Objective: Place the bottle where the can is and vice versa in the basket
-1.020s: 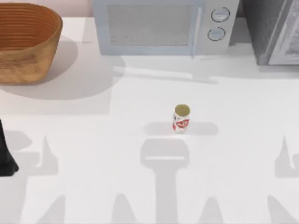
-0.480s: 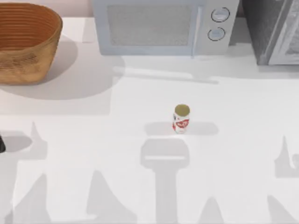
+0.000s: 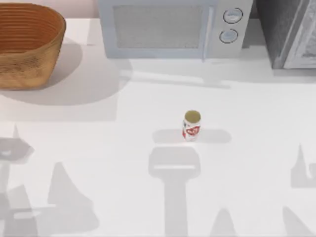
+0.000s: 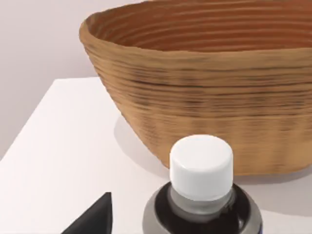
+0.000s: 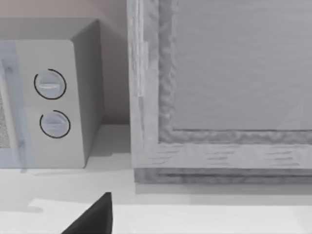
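At the far left corner of the white table point(image 3: 148, 158) stands the basket point(image 3: 27, 44), and the can point(image 3: 191, 125) stands upright near the middle, well apart from it, with bare surface all around. Close to the left gripper point(image 4: 92, 222), the bottle point(image 4: 201, 190) shows its white cap before the basket wall. Whether fingers hold it, I cannot tell. Behind stands a microwave point(image 3: 170, 27); the right gripper point(image 5: 92, 219) faces it beside a grey cabinet point(image 5: 224, 87).

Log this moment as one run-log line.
bottle: close under left wrist camera, near basket | can: upright, mid-table | basket: top view's far left | microwave: behind can
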